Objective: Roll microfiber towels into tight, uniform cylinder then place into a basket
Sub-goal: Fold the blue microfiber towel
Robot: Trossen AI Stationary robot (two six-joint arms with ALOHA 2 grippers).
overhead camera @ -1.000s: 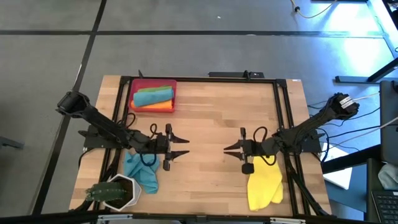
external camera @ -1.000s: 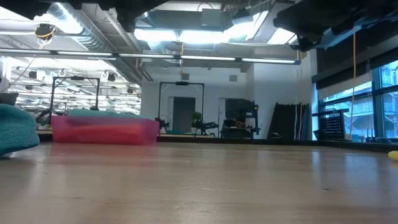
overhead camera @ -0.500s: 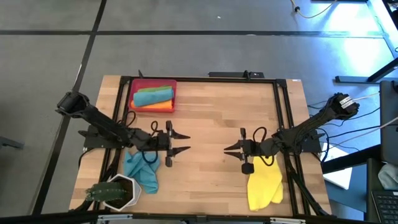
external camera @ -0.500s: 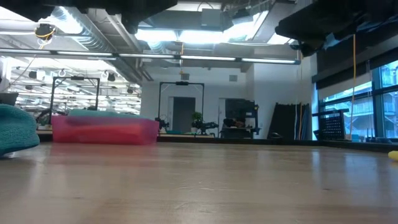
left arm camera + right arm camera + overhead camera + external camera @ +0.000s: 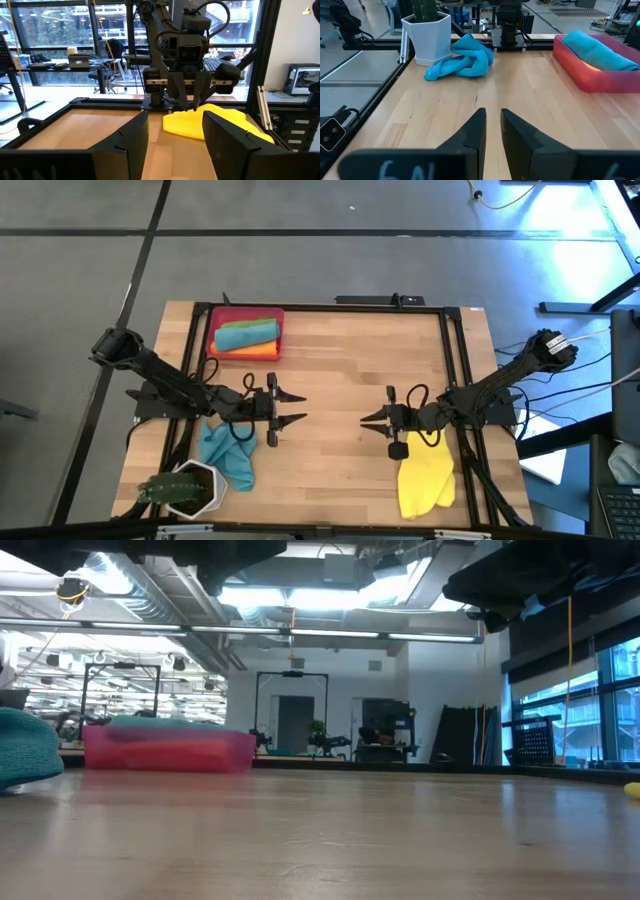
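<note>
While both arms hover mid-table, nothing held. Left pincer point(image 5: 291, 409) apart; right pincer point(image 5: 373, 419) nearly together, empty. Basket point(image 5: 216, 330) at far left corner holds rolled towels. Teal towel point(image 5: 226, 457) and yellow towel point(image 5: 424, 478) wait at near edge, unrolled. Next: grab one, probably.

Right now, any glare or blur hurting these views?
High view: evenly lit, blown-out glare patch on the floor top right, table clear. Low view: bright ceiling lights, red basket soft and blurred, near tabletop out of focus. Right wrist view: the right end effector blurred at close range, teal towel sharp.
</note>
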